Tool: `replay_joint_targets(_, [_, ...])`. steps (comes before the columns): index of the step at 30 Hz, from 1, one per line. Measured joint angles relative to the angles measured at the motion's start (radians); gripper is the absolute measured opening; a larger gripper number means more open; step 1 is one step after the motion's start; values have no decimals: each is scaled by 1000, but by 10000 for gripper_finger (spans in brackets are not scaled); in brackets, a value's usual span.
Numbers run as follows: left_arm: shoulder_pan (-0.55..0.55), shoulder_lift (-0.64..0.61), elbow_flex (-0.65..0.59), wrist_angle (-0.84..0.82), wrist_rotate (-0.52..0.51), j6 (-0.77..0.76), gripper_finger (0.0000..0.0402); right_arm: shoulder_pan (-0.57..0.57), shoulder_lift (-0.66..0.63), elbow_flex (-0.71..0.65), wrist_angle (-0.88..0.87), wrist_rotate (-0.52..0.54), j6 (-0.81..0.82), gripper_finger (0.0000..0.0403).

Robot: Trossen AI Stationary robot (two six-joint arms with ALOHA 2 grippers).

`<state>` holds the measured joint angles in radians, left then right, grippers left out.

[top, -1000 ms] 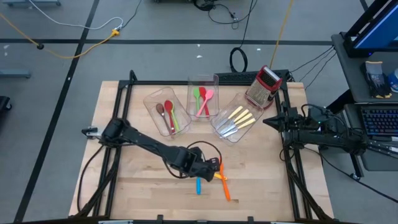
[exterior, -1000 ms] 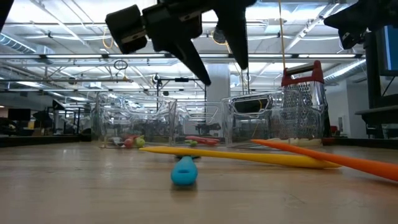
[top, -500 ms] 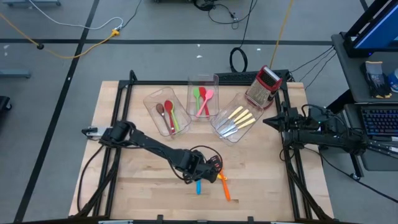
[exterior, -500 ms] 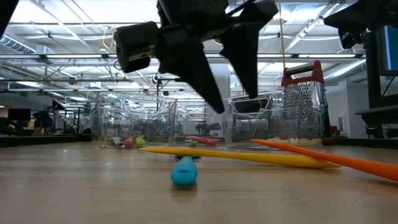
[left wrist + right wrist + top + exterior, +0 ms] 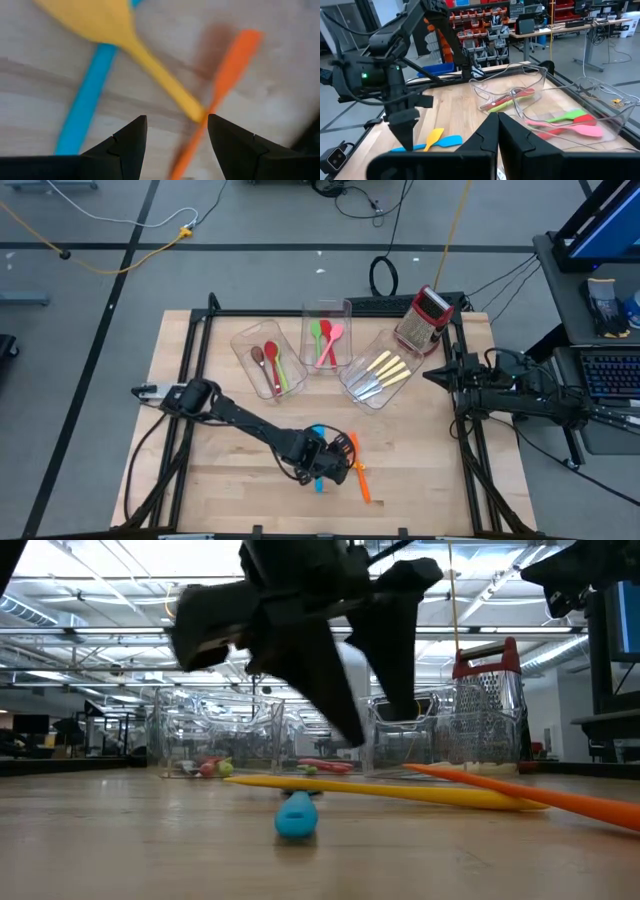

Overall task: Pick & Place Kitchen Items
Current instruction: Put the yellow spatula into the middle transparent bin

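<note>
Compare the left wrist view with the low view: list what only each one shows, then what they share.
Only the left wrist view: the yellow spatula's broad blade lying across the blue spatula, seen beyond the open left pincer's fingers.

Only the low view: the box grater, the clear bins holding utensils, and the room behind.

Both: the blue, yellow and orange spatula lying on the wooden table, with the left pincer above them.

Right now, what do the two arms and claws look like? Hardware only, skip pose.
Both arms are dark, near-black jointed links. The left claw has two black wedge-shaped fingers tapering to points; black cable loops beside its wrist in the high view. A small green light glows on the left arm in the right wrist view. The right claw has the same black angular fingers, with cables trailing behind its arm.
</note>
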<state>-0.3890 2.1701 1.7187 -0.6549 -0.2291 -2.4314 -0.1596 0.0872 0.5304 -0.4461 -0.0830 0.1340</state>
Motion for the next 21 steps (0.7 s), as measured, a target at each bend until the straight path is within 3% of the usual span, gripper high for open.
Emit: replay_joint_targets(21, [49, 54, 2, -9, 45, -38, 214, 0, 0, 0, 7, -1, -20, 0])
